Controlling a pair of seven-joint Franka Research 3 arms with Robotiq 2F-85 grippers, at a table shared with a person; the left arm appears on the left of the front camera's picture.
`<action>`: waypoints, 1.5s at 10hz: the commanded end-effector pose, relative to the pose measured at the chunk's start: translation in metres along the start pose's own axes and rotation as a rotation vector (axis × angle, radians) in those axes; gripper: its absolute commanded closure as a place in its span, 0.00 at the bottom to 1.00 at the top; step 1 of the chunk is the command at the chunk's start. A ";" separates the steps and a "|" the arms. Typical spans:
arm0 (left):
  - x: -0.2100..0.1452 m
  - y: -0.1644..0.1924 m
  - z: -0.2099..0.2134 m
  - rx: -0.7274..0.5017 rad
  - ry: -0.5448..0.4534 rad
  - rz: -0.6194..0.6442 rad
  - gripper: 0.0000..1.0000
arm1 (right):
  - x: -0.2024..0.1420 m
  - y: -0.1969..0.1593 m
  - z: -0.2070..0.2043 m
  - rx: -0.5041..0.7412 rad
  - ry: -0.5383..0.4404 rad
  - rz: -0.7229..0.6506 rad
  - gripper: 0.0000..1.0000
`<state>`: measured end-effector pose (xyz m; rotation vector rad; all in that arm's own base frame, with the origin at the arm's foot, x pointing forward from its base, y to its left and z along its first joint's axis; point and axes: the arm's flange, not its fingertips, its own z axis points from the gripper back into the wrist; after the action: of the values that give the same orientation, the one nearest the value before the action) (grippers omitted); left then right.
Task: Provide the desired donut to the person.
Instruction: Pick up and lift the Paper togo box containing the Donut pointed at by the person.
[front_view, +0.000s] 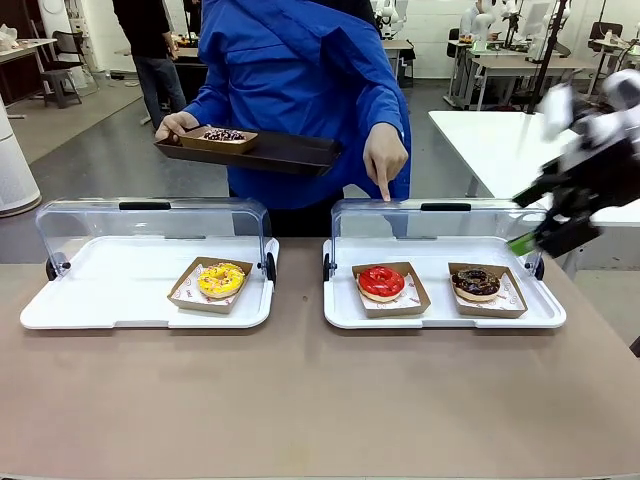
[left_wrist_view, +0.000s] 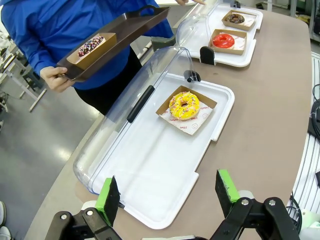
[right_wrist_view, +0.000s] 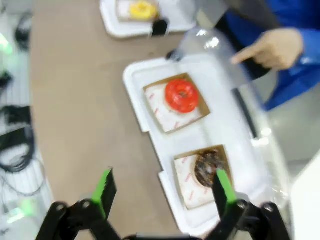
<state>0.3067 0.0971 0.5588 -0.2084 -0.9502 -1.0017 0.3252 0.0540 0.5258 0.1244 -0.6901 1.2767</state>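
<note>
The person (front_view: 300, 70) in a blue jacket points a finger (front_view: 385, 190) down over the raised lid at the red donut (front_view: 381, 281) in the right case. The other hand holds a dark tray (front_view: 290, 152) carrying a sprinkled chocolate donut (front_view: 223, 135). Beside the red donut lies a chocolate donut (front_view: 477, 283); a yellow donut (front_view: 221, 279) sits in the left case. My right gripper (front_view: 535, 225) hovers, blurred, above the right case's far right corner. It stands open, up and to the right of the chocolate donut (right_wrist_view: 207, 167). My left gripper (left_wrist_view: 167, 192) is open above the left case's empty end.
Both white cases (front_view: 130, 300) (front_view: 440, 315) have clear lids (front_view: 150, 225) swung up at the back. Each donut lies on a brown paper tray. Bare brown tabletop (front_view: 300, 400) stretches in front of the cases. A white table (front_view: 500, 140) stands at the back right.
</note>
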 end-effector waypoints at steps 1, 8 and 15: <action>0.001 -0.001 0.000 -0.002 -0.008 0.023 0.00 | 0.026 -0.004 -0.048 0.026 0.178 0.086 0.00; 0.001 -0.001 0.000 -0.002 -0.008 0.023 0.00 | 0.028 0.022 -0.124 0.087 0.255 0.177 0.00; 0.001 -0.001 0.000 -0.002 -0.008 0.023 0.00 | 0.029 0.013 -0.151 0.087 0.258 0.244 0.00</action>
<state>0.3065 0.0973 0.5593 -0.2082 -0.9500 -1.0015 0.3637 0.1422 0.4288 -0.0304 -0.4363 1.4781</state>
